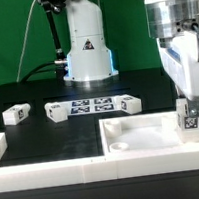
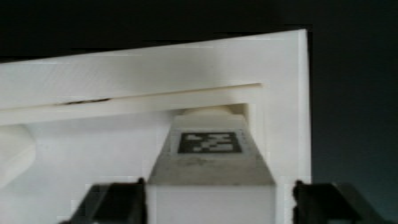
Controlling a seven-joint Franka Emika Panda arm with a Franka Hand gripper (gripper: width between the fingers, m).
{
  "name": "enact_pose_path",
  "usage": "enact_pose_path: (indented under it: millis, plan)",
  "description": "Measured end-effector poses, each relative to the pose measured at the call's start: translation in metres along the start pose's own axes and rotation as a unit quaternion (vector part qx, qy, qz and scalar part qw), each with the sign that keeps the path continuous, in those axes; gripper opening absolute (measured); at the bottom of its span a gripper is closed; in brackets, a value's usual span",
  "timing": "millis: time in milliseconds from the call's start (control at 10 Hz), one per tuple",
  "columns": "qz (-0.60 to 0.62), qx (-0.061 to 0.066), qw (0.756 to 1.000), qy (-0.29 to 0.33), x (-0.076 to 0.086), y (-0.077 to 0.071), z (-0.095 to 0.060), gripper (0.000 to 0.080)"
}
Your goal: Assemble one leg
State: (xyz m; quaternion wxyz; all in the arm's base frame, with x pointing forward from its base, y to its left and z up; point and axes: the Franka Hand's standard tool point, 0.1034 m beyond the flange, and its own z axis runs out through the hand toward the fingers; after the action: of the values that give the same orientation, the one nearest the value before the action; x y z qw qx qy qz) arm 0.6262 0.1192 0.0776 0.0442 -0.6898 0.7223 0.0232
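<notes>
Leg in hand: leg [image 1: 188, 118] stood upright between the fingers of the end effector [image 1: 187, 107], over the corner of the white panel [image 1: 142, 135] at the exterior view's right; the tag faced the camera.
End effector state: opening to let go of the leg; in the wrist view both fingers flanked the leg [image 2: 210, 150], tag visible.
Step in hand: judged to be seating the leg into the panel's corner recess; whether it had reached the bottom could not be told.
Next move calls for: the leg kept vertical, then probably a turn or press to fix it; a tilt could jam it against the recess wall.
Other legs: three loose legs [image 1: 16, 115] [image 1: 56, 113] [image 1: 129, 105] lay on the surface, well apart from the panel corner.
Surface: black surface [image 1: 32, 136], matte, with the marker board [image 1: 91, 105] lying between two loose legs.
Room: green backdrop, arm base [image 1: 87, 49] behind, white rail [image 1: 56, 173] in front.
</notes>
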Motion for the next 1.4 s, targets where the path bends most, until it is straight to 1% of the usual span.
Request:
enact_pose_path:
  millis: [100, 200, 300, 400, 500, 700, 900, 1000, 1100, 1300, 1400]
  plan:
    - [-0.013, -0.002, 1.000, 0.000, -0.0009, 0.0006, 0.0000, 0.0487]
    - [-0.047, -0.023, 0.999, -0.002, -0.0026, 0.0049, -0.0001, 0.0619]
    - [-0.113, -0.028, 0.993, -0.003, -0.0044, 0.0043, 0.0000, 0.0640]
    - [-0.156, -0.028, 0.987, -0.004, -0.0052, 0.0047, 0.0007, 0.0640]
    - [-0.217, -0.028, 0.976, -0.006, -0.0061, 0.0052, 0.0009, 0.0648]
    - [-0.291, -0.028, 0.956, -0.008, -0.0084, 0.0059, 0.0012, 0.0649]
    - [-0.417, -0.032, 0.908, 0.006, -0.0074, 0.0055, 0.0016, 0.0649]
    - [-0.450, -0.025, 0.893, 0.012, -0.0065, 0.0034, 0.0032, 0.0649]
    - [-0.515, -0.027, 0.857, 0.018, -0.0038, 0.0022, 0.0038, 0.0649]
    - [-0.594, -0.034, 0.803, 0.025, -0.0015, 0.0008, 0.0026, 0.0649]
    - [-0.673, -0.047, 0.738, 0.025, -0.0004, 0.0012, 0.0011, 0.0649]
